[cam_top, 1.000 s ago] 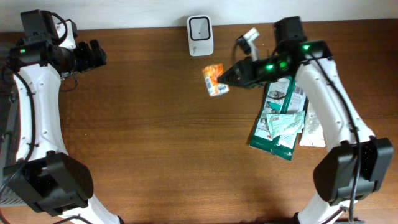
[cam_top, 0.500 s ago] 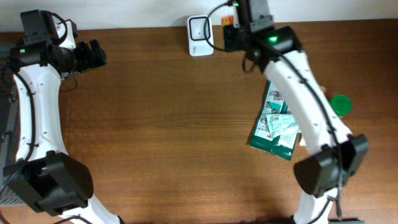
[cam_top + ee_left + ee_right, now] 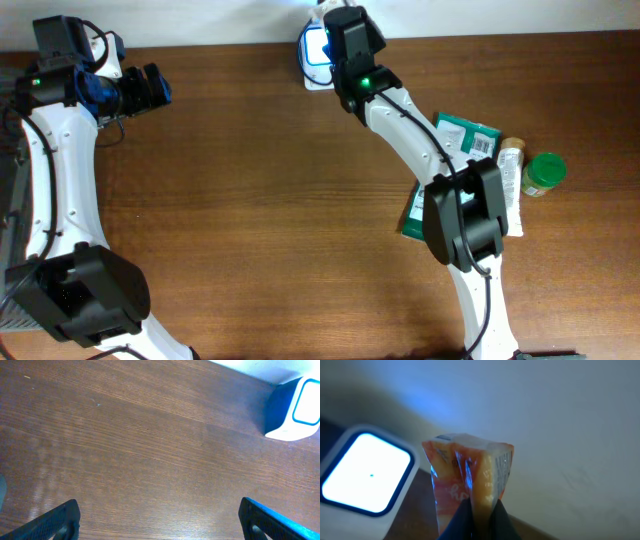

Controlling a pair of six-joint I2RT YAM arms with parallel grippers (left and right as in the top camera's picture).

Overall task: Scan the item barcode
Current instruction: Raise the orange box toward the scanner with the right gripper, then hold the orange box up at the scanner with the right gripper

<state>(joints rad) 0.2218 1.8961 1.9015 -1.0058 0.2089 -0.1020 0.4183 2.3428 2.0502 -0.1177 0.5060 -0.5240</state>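
Swung up from the centre-right of the wooden table [image 3: 250, 210] over the last second, the right arm [image 3: 405, 115] now reaches to 12 o'clock, and its wrist covers only the right part of the barcode scanner [image 3: 312, 50] in the overhead view. The move has uncovered the goods at 3 o'clock: a green pouch [image 3: 466, 136] whose lower part is behind the arm, a small bottle [image 3: 512, 165] and a green-lidded jar [image 3: 546, 172]. The left arm [image 3: 60, 180] has not shifted. The left gripper [image 3: 161, 521] sits at 10 o'clock with its pincer spread wide, only the two tips showing at the wrist view's lower corners. The right gripper [image 3: 483, 516] is pinched narrow on the lower edge of the orange packet [image 3: 470, 472]. It holds the packet upright just at 3 o'clock of the scanner's lit window. The packet's print is too blurred to read, and no barcode can be made out.
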